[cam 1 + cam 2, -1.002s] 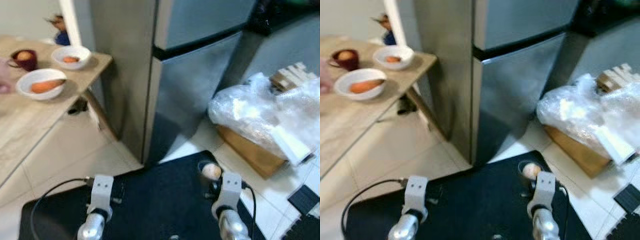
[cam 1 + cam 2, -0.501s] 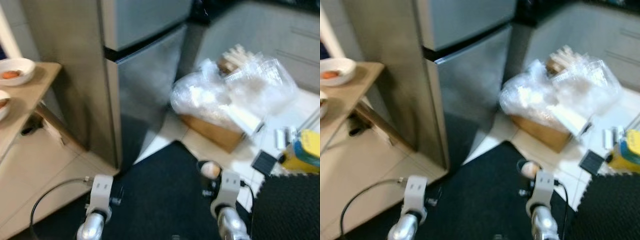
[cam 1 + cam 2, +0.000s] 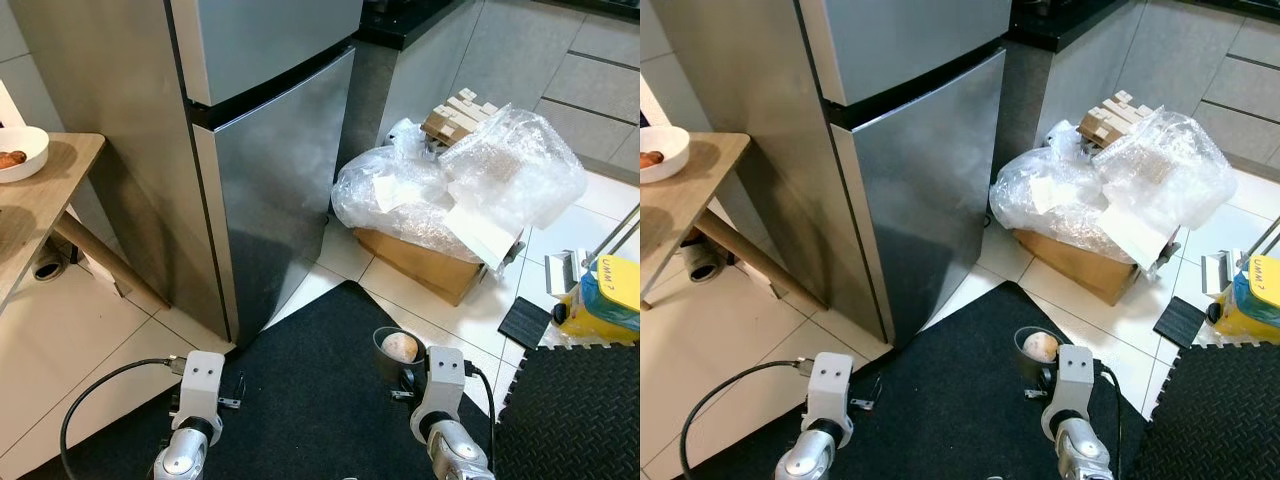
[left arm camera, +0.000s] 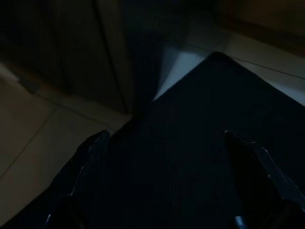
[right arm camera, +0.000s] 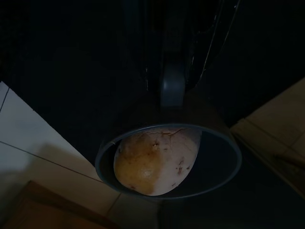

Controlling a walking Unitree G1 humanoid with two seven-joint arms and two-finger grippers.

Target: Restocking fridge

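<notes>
A tall steel fridge (image 3: 270, 170) stands ahead with both doors closed. My right gripper (image 3: 408, 372) hangs low in front of it, shut on a dark round cup (image 5: 209, 143) that holds a pale brown potato (image 5: 155, 160). From the head the potato (image 3: 400, 347) shows in the cup just ahead of the right wrist. My left gripper (image 4: 174, 162) hangs open over the black rug with nothing between its fingers (image 4: 90, 155); its wrist (image 3: 202, 380) shows at the lower left.
A wooden table (image 3: 45, 195) with a white bowl (image 3: 18, 152) stands left of the fridge. A cardboard box heaped with bubble wrap (image 3: 460, 190) sits right of it. A yellow container (image 3: 612, 295), a black foam mat (image 3: 580, 410) and a black rug (image 3: 320, 390) lie on the tiled floor.
The camera has swung right and sharpened: the table and its bowls slid off to the left and the fridge front and box came to the middle. The cup with the potato stays held.
</notes>
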